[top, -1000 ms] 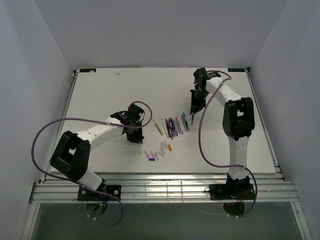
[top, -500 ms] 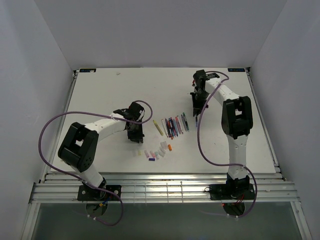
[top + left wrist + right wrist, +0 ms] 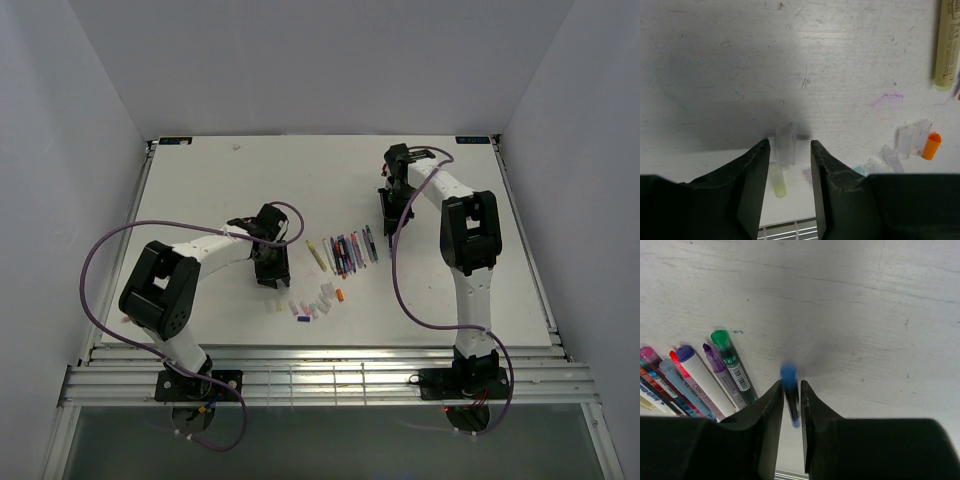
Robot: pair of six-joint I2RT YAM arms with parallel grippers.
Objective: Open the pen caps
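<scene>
A row of pens (image 3: 346,250) lies mid-table, with loose pen caps (image 3: 315,298) in front of it. My left gripper (image 3: 266,279) hangs open just left of the caps. In the left wrist view its jaws (image 3: 789,144) stand apart over a clear cap (image 3: 786,150) that lies on the table, with a yellow-green cap (image 3: 779,184) just in front of it. My right gripper (image 3: 387,222) is at the right end of the row. In the right wrist view it (image 3: 791,385) is opening to let go of a thin dark pen with a blue tip (image 3: 788,374), held above the table.
A green-ended pen (image 3: 730,365), a purple one (image 3: 715,367) and a blue-ended one (image 3: 692,365) lie left of my right fingers. An orange cap (image 3: 931,146), more clear caps (image 3: 912,140) and a yellow pen (image 3: 946,50) lie right of my left gripper. Grey walls enclose the table.
My left arm has lowered its gripper slightly toward the table. My right gripper has come down toward the table with the blue-tipped pen in it.
</scene>
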